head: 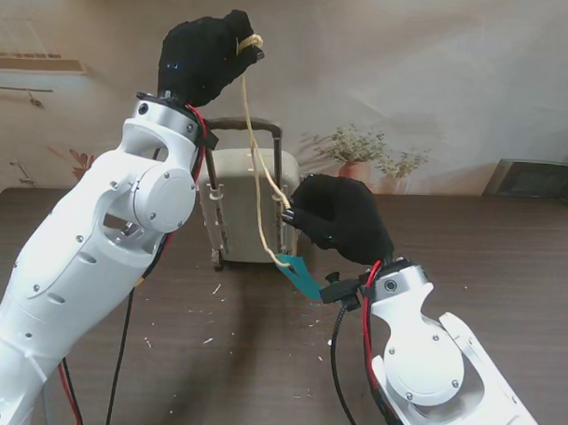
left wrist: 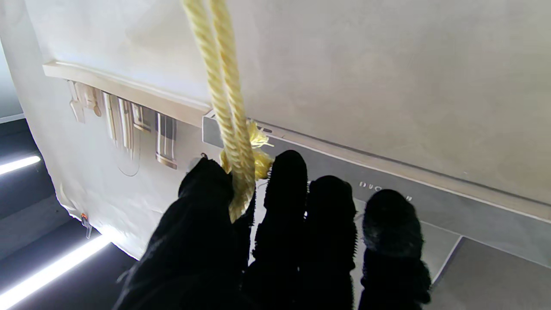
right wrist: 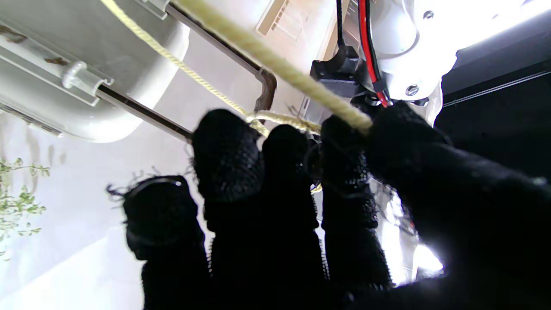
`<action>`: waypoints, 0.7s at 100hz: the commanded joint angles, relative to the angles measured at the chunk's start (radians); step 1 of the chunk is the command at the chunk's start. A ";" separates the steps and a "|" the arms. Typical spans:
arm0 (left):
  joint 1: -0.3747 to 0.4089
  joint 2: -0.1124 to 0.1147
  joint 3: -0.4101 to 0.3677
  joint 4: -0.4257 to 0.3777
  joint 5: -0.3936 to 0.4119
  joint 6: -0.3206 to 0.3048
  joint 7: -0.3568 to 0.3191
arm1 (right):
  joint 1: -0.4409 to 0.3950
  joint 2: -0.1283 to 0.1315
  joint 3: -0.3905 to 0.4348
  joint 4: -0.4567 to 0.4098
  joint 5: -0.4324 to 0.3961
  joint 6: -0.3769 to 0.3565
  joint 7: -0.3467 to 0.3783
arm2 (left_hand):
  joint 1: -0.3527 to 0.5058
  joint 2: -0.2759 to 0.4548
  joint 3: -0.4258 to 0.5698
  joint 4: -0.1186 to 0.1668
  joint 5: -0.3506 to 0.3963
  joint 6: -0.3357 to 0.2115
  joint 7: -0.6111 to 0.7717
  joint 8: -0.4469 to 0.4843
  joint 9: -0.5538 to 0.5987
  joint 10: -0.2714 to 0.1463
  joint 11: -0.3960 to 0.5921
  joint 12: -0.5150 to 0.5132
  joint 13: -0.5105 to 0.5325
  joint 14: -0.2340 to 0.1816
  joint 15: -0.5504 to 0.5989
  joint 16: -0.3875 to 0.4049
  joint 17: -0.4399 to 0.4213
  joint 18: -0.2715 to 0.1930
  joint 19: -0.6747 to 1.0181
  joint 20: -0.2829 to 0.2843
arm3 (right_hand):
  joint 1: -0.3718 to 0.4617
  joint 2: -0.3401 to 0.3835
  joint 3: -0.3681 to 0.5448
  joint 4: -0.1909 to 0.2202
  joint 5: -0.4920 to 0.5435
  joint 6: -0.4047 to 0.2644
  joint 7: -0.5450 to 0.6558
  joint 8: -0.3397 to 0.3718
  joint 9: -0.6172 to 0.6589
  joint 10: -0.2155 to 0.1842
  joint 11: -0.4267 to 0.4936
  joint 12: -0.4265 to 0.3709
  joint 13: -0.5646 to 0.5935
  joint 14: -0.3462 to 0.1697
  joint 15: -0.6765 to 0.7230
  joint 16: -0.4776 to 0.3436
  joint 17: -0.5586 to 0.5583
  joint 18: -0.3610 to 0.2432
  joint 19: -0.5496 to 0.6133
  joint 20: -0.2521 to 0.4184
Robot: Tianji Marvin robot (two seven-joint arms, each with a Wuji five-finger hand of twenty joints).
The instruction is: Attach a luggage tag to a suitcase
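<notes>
1. Yellow cord [head: 258, 188] runs taut from our left hand [head: 207, 53], closed on its knotted end high over the suitcase [head: 250, 207] standing mid-desk [head: 506, 276].
2. Our right hand [head: 340, 217], fingers curled at the handle frame [head: 268, 128], appears to pinch the cord; the teal tag [head: 302, 275] dangles beneath.
3. We judge steady upward tension best, holding the loop in front of the frame without tipping the suitcase.

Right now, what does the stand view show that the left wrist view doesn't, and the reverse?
Of these two, only the stand view shows the suitcase upright on the table, its handle, the teal tag hanging near the right hand, and the plants. Only the left wrist view shows the frayed knot at the fingers. Both show the left hand raised, pinching the doubled yellow cord.
</notes>
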 commanded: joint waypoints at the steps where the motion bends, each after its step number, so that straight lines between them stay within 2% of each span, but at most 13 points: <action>1: -0.025 -0.006 -0.002 -0.002 0.008 0.009 -0.017 | 0.016 -0.004 -0.002 -0.008 0.002 0.006 0.006 | 0.035 0.015 -0.005 0.020 0.009 -0.050 0.012 -0.017 0.000 0.009 0.000 0.008 0.008 -0.022 0.023 0.031 0.006 -0.017 0.030 0.008 | 0.031 0.005 0.048 -0.018 -0.028 -0.036 0.028 0.025 -0.017 0.007 0.025 0.010 0.039 -0.020 0.013 0.003 0.009 -0.012 0.048 0.015; 25: -0.056 0.001 0.007 0.030 0.046 0.024 -0.041 | 0.065 -0.017 -0.022 -0.010 0.005 0.021 -0.029 | 0.035 0.014 -0.003 0.020 0.008 -0.050 0.015 -0.024 -0.002 0.010 -0.001 0.006 0.006 -0.019 0.023 0.031 0.006 -0.017 0.030 0.006 | 0.033 0.010 0.046 -0.018 -0.032 -0.038 0.027 0.026 -0.021 0.005 0.025 0.009 0.038 -0.020 0.010 0.001 0.009 -0.012 0.048 0.015; 70: -0.120 0.011 0.040 0.117 0.084 0.006 -0.085 | 0.117 -0.022 -0.051 -0.003 0.012 0.043 -0.023 | 0.026 0.016 -0.008 0.020 0.003 -0.063 0.013 -0.034 -0.008 0.000 -0.005 0.002 -0.003 -0.030 0.020 0.031 0.003 -0.022 0.027 0.002 | 0.035 0.019 0.036 -0.016 -0.038 -0.038 0.028 0.027 -0.025 0.003 0.026 0.006 0.039 -0.018 0.000 -0.004 0.005 -0.015 0.046 0.014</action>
